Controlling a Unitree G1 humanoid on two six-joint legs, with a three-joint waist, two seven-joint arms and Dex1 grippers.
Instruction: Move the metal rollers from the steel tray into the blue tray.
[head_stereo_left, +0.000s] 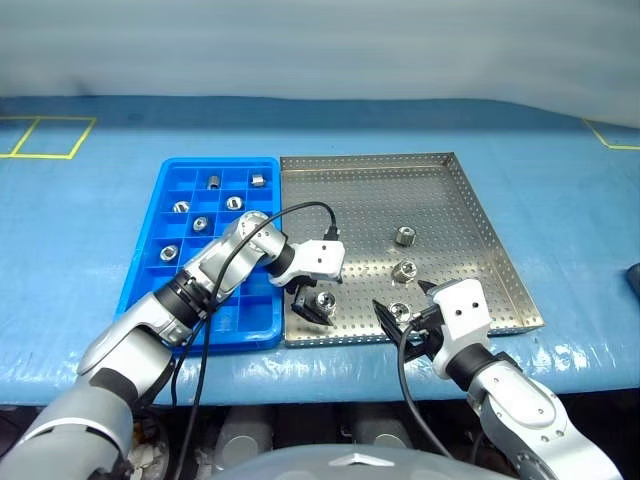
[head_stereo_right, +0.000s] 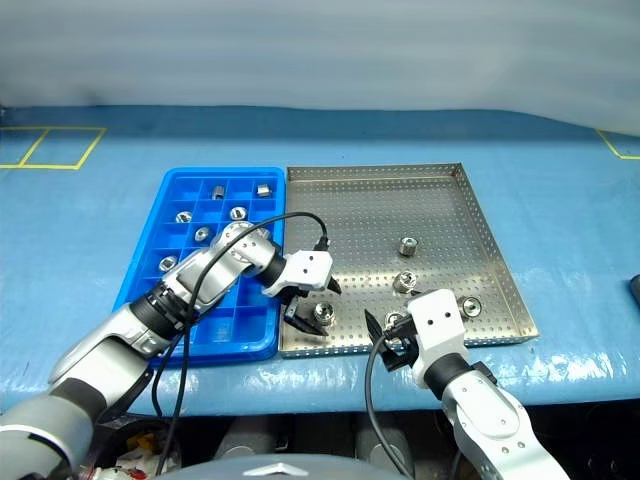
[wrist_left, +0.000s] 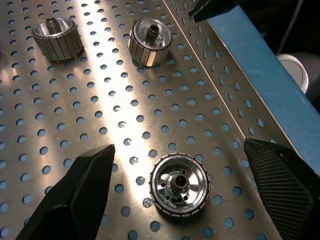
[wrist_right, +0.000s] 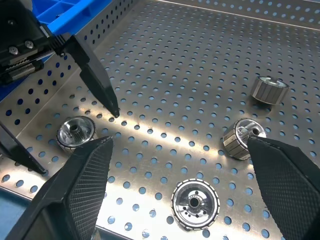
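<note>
The steel tray (head_stereo_left: 470, 215) lies at the centre right, and the blue tray (head_stereo_left: 150, 235) touches its left side. Several metal rollers (head_stereo_left: 404, 237) stand on the steel tray's perforated base. Several more (head_stereo_left: 233, 203) sit in separate blue tray compartments. My left gripper (head_stereo_left: 318, 300) points down near the steel tray's front left corner, open, with its fingers (wrist_left: 80, 190) on either side of one roller (wrist_left: 180, 186) without touching it. My right gripper (head_stereo_left: 402, 322) is open at the tray's front edge, and another roller (wrist_right: 195, 204) stands between its fingers (wrist_right: 75, 195).
Both trays rest on a blue-covered table (head_stereo_left: 560, 150) close to its front edge. Yellow tape marks (head_stereo_left: 45, 135) are at the far left and far right. A black cable (head_stereo_left: 300, 208) loops over the left wrist. A dark object (head_stereo_left: 633, 280) sits at the right edge.
</note>
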